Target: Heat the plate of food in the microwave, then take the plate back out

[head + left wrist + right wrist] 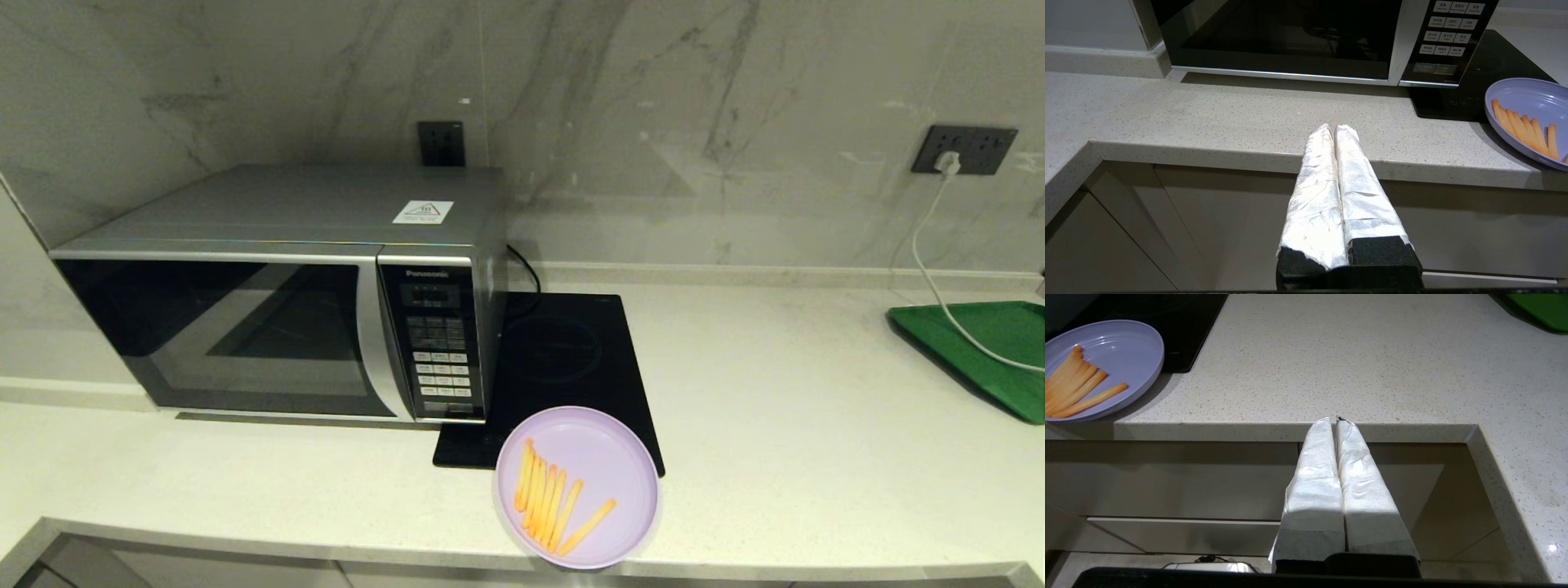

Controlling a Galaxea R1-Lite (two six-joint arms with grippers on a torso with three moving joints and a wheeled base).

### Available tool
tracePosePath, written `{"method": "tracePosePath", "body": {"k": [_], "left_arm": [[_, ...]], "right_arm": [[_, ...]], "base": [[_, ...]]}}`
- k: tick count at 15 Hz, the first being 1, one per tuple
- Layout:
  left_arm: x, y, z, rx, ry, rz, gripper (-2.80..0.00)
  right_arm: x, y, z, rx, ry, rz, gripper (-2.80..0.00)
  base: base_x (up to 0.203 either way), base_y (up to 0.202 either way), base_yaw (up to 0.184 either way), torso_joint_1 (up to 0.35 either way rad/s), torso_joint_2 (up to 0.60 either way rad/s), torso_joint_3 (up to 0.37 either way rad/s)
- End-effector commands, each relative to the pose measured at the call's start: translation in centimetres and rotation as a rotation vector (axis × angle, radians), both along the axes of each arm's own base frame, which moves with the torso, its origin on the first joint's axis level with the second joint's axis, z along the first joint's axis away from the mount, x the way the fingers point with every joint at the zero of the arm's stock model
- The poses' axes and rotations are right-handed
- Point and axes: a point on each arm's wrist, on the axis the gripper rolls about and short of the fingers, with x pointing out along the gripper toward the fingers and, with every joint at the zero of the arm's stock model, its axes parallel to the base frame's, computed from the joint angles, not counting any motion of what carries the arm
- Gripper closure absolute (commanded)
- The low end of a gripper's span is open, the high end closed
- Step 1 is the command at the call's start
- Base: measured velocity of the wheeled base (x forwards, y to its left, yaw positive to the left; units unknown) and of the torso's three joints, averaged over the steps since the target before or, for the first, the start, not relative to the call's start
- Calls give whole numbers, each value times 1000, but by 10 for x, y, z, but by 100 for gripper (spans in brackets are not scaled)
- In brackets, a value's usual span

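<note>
The lilac plate of food (604, 465) with its row of orange-yellow fries (549, 498) sits at the counter's front edge, partly on the black cooktop. The silver-grey Panasonic microwave (286, 245) stands to its left, door closed. Neither gripper shows in the head view. My left gripper (1334, 128) is shut and empty, low before the counter edge, with the microwave (1290, 36) ahead and the plate of food (1531, 98) off to its side. My right gripper (1333, 420) is shut and empty at the counter edge, apart from the plate of food (1122, 351).
A flat black cooktop (563, 359) lies right of the microwave. A green tray (992, 343) sits at the far right with a white cable (931, 269) running onto it from a wall socket. Cabinet fronts (1208, 220) lie below the counter.
</note>
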Motion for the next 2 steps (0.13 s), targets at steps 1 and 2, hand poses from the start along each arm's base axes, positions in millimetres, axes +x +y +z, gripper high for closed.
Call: {"method": "tracePosePath", "body": {"k": [1,2], "left_arm": [[0,0,0,-1,0,1,0],[0,0,0,0,0,1,0]], "right_arm": [[0,0,0,-2,-4,2,0],[0,0,0,6,-4,-1,0]], "base": [[0,0,0,0,0,0],[0,0,0,0,0,0]]}}
